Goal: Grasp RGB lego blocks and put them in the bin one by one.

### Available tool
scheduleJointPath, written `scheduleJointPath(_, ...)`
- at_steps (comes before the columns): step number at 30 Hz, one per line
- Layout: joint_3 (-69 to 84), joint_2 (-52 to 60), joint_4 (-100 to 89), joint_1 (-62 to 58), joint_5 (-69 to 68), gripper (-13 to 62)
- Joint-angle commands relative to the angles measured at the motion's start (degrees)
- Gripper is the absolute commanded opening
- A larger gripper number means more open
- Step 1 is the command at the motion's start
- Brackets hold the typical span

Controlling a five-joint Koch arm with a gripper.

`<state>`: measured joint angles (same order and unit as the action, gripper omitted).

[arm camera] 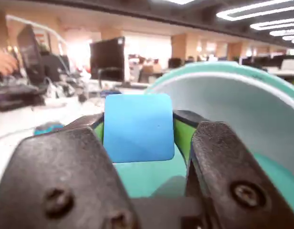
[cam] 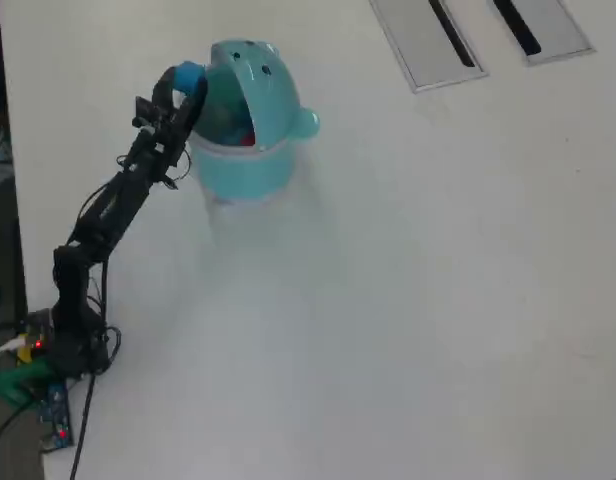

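1. Your gripper (arm camera: 138, 131) is clenched on the blue block (arm camera: 138, 126): in the wrist view the block sits squarely between the two black jaws, with a green pad touching it on each side.
2. Take the bin (cam: 243, 165) as your landmark. In the overhead view the gripper (cam: 188, 85) is at the bin's left rim, and the block (cam: 189, 73) shows as a blue spot at the arm's tip, just beside the rim.
3. In the wrist view the bin (arm camera: 233, 102) fills the right half of the picture, its pale inner wall and teal edge curving just behind and to the right of the block.
4. The bin's lid (cam: 263, 85) stands open, tilted back, with its dot eyes facing up in the overhead view.
5. A red block (cam: 247, 136) shows inside the bin, under the lid's edge.
6. The arm (cam: 113, 205) reaches from its base at the lower left up to the bin across the white table (cam: 438, 300).
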<state>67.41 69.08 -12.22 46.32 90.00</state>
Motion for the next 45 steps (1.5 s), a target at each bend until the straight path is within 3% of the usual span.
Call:
scheduleJointPath(1, -0.9, 1.3, -5.9, 0.0, 2.6, 17.0)
scheduleJointPath(13, 6.2, 3.9, -11.0, -0.5, 8.6, 21.4)
scheduleJointPath(21, 9.0, 5.9, -10.9, -1.5, 14.1, 30.6)
scheduleJointPath(45, 32.9, 32.2, -16.7, -2.0, 13.9, 27.5)
